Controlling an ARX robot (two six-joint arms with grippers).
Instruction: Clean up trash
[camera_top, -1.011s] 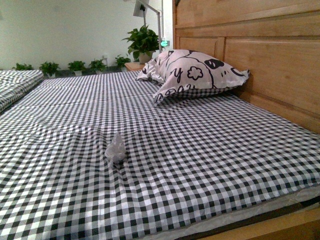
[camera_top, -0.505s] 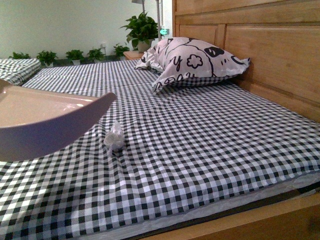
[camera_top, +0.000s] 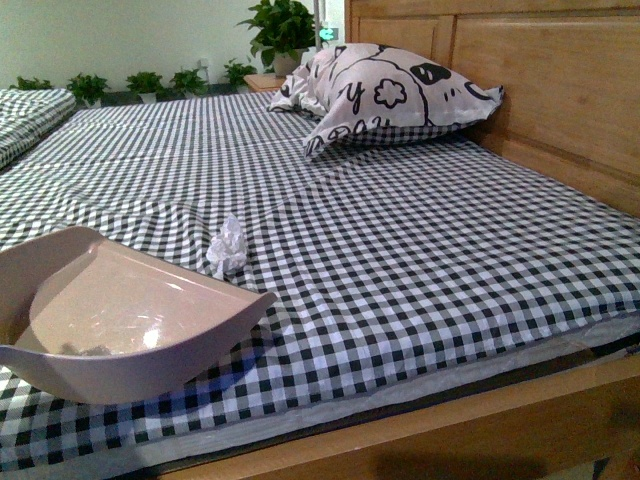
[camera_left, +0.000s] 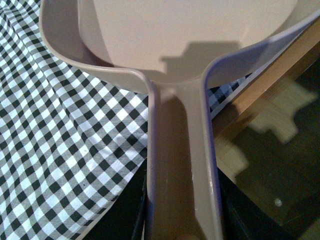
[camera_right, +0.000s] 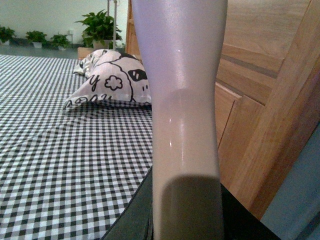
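In the front view the trash (camera_top: 228, 247), a small crumpled white wad, lies on the checked bed (camera_top: 420, 260) just beyond the lip of the pink dustpan (camera_top: 150, 370), well apart from the pillow (camera_top: 385, 95). In the left wrist view the left end effector (camera_left: 182, 220) holds the dustpan's handle between dark jaws. In the right wrist view the right end effector (camera_right: 187, 215) clasps a pale handle (camera_right: 182, 100) that stands before the wooden headboard (camera_right: 265, 100).

Left gripper (camera_left: 182, 222), right gripper (camera_right: 187, 217): both clamped.
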